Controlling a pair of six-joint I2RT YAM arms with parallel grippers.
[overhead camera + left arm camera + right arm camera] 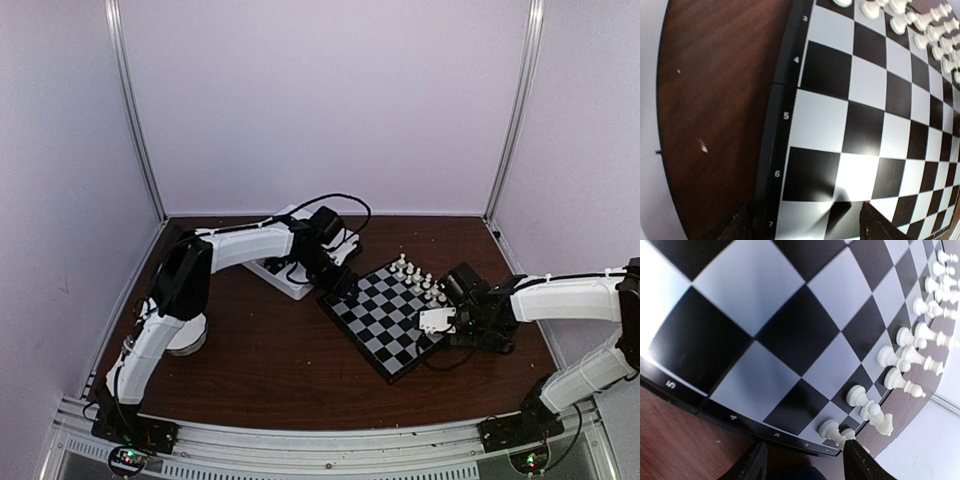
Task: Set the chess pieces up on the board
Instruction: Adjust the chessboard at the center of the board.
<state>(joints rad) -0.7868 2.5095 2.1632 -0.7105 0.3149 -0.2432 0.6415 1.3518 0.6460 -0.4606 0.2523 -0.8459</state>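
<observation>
**A:** Where are the white chessmen (890, 359) from where you stand?

**B:** On the board (385, 322), upright, in two rows along its back-right edge. They fill only that side; the other squares I can see are bare.

**A:** And the board itself?

**B:** It lies flat on the brown surface (270, 370), right of the middle. It is turned so that one corner points at the arms.

**A:** What is the right end effector (805, 450) doing?

**B:** It sits low at the board's right corner, at the near end of the white rows. Its fingers are spread and pinch nothing. One small white man on the corner squares stands just beside one fingertip. I cannot tell whether they touch.

**A:** And the left end effector (807, 215)?

**B:** It is over the opposite side, at the border by the numeral 7. Its fingers are spread too. A dark shape (839, 210) shows on a dark square between them, close to one finger. It is too blurred for me to call it a piece or a shadow.

**A:** Anything else out there?

**B:** A white tray (290, 285) lies behind the left arm, just off the board's far-left corner. A white bowl (195, 340) sits well to the left, partly hidden by that arm's elbow.
</observation>
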